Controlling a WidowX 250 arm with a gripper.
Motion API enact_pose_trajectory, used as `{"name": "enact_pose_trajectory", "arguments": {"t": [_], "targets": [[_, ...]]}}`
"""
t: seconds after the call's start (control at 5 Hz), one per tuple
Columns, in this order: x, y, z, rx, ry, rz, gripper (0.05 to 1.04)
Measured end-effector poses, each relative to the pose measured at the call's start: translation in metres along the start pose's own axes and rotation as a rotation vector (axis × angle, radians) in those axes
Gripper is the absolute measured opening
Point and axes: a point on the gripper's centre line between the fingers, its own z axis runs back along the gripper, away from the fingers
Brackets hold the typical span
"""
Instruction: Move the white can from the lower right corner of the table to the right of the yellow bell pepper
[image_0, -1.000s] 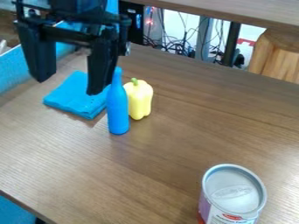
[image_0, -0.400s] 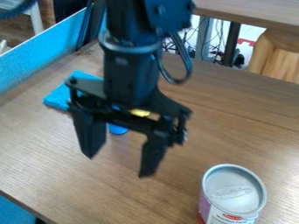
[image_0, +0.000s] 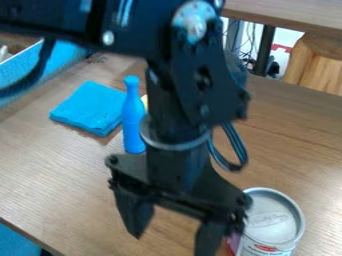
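The gripper (image_0: 172, 241) hangs low over the front middle of the table, its two fingers spread wide with nothing between them. Its right finger overlaps the left edge of a can (image_0: 270, 220) with a silver lid; whether they touch, I cannot tell. Behind the gripper, a blue bottle (image_0: 133, 117) stands upright. A sliver of the yellow pepper (image_0: 144, 101) shows between the bottle and the arm, which hides the rest. Left of the bottle lies a folded blue cloth (image_0: 91, 108).
The wooden table (image_0: 53, 175) has its front edge at the lower left. A blue panel (image_0: 33, 70) borders it at the upper left. Beyond the far edge are cables, a black post (image_0: 264, 50) and a wooden stool (image_0: 314, 65).
From the upper left, the gripper has come forward and rightward, away from the cloth and bottle to beside the can. It stays open. The bottle, cloth and can have not moved.
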Motion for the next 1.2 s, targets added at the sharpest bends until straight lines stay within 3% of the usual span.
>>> {"name": "enact_pose_trajectory", "arguments": {"t": [0.2,0.6,0.8,1.2], "targets": [[-0.002,-0.017,-0.011,-0.010,-0.052,-0.028,1.001],[-0.003,-0.050,-0.039,0.053,-0.103,-0.136,1.001],[0.005,-0.057,-0.040,0.048,-0.139,-0.138,1.001],[0.032,-0.061,-0.046,0.065,-0.152,-0.095,1.001]]}}
